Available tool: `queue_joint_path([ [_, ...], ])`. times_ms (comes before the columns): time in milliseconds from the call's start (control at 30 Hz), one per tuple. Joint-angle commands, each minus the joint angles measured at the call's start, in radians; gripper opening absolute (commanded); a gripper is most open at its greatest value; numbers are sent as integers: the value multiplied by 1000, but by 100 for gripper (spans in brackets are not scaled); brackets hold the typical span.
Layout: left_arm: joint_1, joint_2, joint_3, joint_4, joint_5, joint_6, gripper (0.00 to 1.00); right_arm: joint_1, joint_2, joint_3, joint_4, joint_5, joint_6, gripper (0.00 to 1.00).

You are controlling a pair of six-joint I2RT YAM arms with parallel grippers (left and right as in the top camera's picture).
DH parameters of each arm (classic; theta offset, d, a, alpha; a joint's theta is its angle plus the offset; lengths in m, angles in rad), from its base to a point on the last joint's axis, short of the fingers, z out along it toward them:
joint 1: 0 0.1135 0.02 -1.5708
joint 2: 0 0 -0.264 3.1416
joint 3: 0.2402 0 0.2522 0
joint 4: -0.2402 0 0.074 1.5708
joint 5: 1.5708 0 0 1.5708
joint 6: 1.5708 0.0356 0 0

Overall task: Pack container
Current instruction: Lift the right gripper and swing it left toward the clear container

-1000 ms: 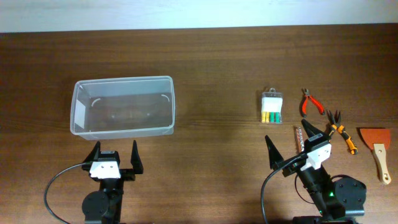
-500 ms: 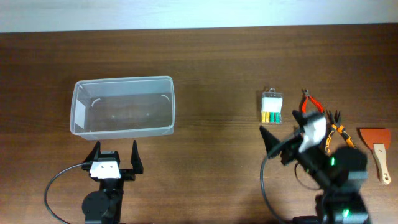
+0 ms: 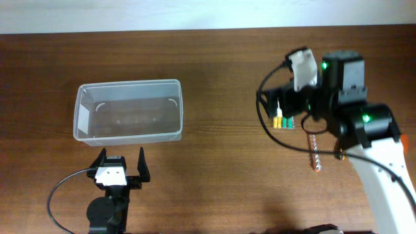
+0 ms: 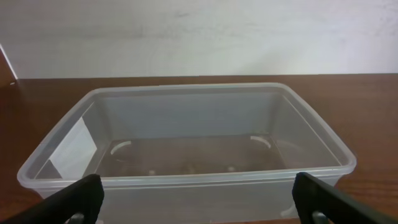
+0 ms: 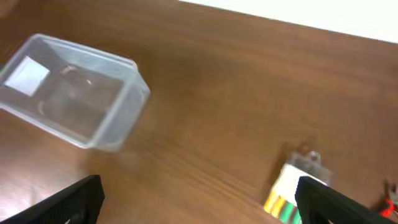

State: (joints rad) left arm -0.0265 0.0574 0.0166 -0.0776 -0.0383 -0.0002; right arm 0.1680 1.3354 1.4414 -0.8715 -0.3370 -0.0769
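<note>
The container [image 3: 128, 135] is a clear plastic bin at the left of the table, with nothing in it. It fills the left wrist view [image 4: 186, 180] and lies at the upper left in the right wrist view [image 5: 118, 118]. My left gripper [image 3: 121, 162] is open and holds nothing [image 4: 199, 208], just in front of the bin's near wall. My right gripper [image 3: 272, 107] is open and holds nothing [image 5: 199, 208]. It is raised above the table, over a small clear pack with yellow and green pieces [image 3: 283, 120], which also shows in the right wrist view [image 5: 292, 186].
A thin brown strip [image 3: 314, 153] lies on the table below the right arm. A bit of red tool [image 5: 392, 205] shows at the right wrist view's edge. The right arm covers the other hand tools at the right. A pale wall runs along the table's far edge.
The right arm has lifted from the table's near edge and swung away over the tools, now covering the pliers and scraper. The left arm and container have not moved.
</note>
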Motion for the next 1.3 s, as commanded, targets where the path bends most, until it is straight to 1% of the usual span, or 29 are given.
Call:
queue_joint_path([
  [0,4,3,-8,29,-10,16,99,66,58,83,-51,65,42,99],
  [133,4,3,-6,92,-3,9,99,204,140,135,-145,364,125,99],
  [233,4,3,16,76,-1,-47,99,296,224,190,-225,452,175,99],
  [300,5,3,44,35,16,-59,99,327,280,237,-278,450,209,99],
  [433,5,7,151,-147,15,-53,99,355,414,372,-377,423,228,99],
  [533,8,32,260,-278,16,-17,99,356,486,454,-393,390,228,99],
  [633,19,84,365,-352,15,19,99,357,528,509,-387,340,228,99],
  [733,35,167,466,-394,16,28,99,358,555,545,-372,293,228,99],
  [867,46,327,622,-457,17,41,99,381,569,551,-351,260,212,99],
  [967,45,468,759,-524,19,103,99,424,570,550,-355,262,158,98],
  [1000,45,518,806,-539,24,143,99,441,570,550,-352,262,141,99],
  [1133,45,643,915,-541,23,266,99,485,570,550,-327,262,137,99],
  [1267,45,709,980,-562,11,286,99,493,573,549,-279,262,145,99],
])
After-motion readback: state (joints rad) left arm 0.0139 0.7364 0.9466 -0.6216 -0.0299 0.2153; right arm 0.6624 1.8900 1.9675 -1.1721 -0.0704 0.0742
